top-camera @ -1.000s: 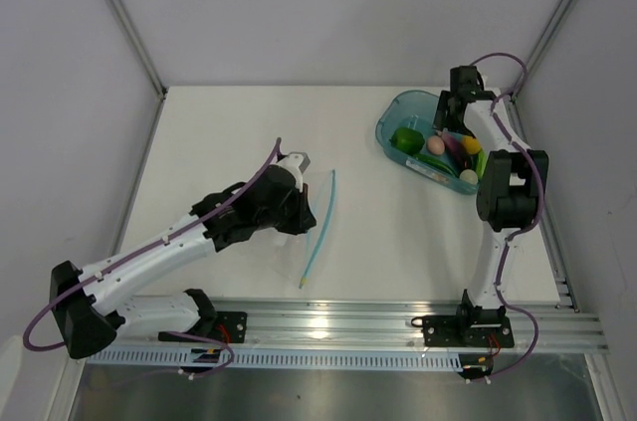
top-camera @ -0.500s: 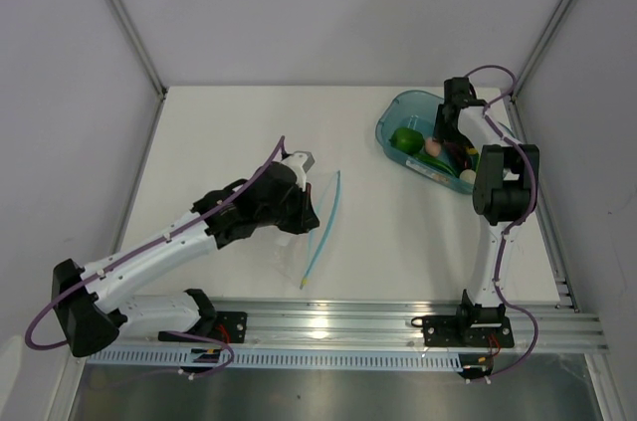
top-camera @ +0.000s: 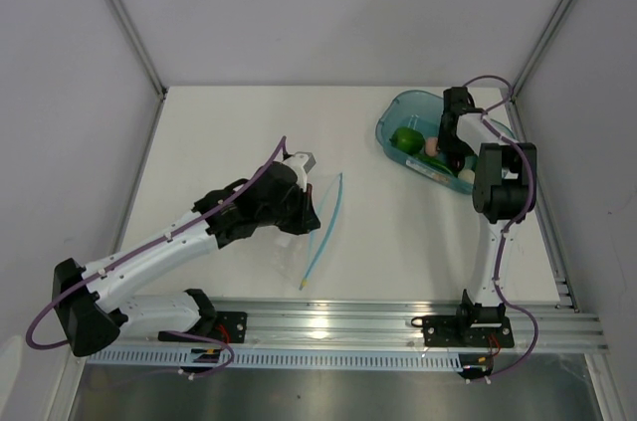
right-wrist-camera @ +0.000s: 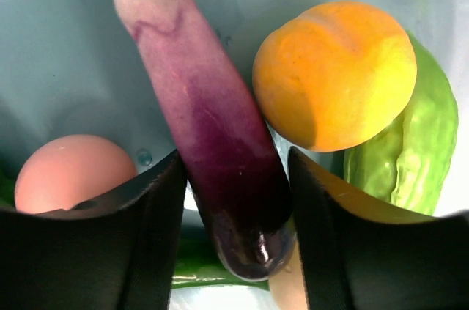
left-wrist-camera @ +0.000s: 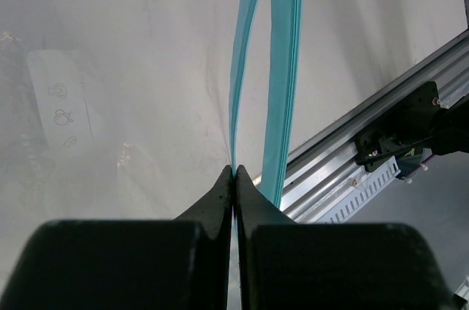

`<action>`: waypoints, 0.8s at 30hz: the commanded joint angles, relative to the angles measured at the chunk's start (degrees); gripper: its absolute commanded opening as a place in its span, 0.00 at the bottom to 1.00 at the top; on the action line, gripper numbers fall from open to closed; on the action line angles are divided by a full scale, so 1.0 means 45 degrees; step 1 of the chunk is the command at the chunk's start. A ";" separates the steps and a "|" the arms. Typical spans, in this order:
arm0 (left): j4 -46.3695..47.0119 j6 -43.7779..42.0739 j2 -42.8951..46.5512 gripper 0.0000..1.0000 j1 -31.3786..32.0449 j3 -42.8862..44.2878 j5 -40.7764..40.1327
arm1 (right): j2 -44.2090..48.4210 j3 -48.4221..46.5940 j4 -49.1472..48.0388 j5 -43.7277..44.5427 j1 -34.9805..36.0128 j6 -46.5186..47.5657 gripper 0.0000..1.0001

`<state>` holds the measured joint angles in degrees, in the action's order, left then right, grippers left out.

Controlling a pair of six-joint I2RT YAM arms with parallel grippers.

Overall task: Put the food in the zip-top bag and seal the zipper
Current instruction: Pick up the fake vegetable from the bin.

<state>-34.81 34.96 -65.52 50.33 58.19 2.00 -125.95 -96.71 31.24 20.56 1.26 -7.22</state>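
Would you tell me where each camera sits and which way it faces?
Top external: above and behind the bases, facing down onto the table; left arm and right arm show.
Left wrist: on that wrist, facing along the shut left gripper pinching the zipper.
Right wrist: on its wrist, facing down into the teal tub, right gripper astride the eggplant.
Shared: top and left wrist show the zipper.

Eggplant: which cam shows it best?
Right wrist: the eggplant fills the frame, between the fingers of the right hand. Top external: the right arm covers it in the tub. Left wrist: only the zipper.
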 commanded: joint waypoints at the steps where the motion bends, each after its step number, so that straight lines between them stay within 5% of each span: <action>1: 0.0274 -0.0015 0.0008 0.01 -0.0109 0.0212 0.0297 | 0.0078 0.0337 -0.0614 -0.0075 -0.0123 0.0218 0.50; 9: 0.0157 0.0218 -0.0050 0.01 -0.0187 0.0505 0.0862 | 0.1171 -0.0109 -0.0909 -0.0349 -0.0104 0.0394 0.30; 12: 0.0254 0.0395 -0.0186 0.00 -0.0402 0.0661 0.1799 | 0.1582 -0.0871 -0.0499 -0.0525 -0.0104 0.0395 0.01; 20: 0.0820 0.1233 -0.0655 0.01 -0.1105 0.1286 0.2993 | 0.4489 -0.0874 0.0829 -0.1128 0.0344 -0.0931 0.00; 24: 0.1386 0.1547 -0.1104 0.01 -0.1300 0.1773 0.2780 | 0.6851 0.0393 0.1104 -0.3527 0.1416 -0.2434 0.00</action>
<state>-32.34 39.57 -69.36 45.23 62.65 13.39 -104.09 -97.41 34.17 12.91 3.70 -12.38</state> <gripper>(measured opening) 0.005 0.523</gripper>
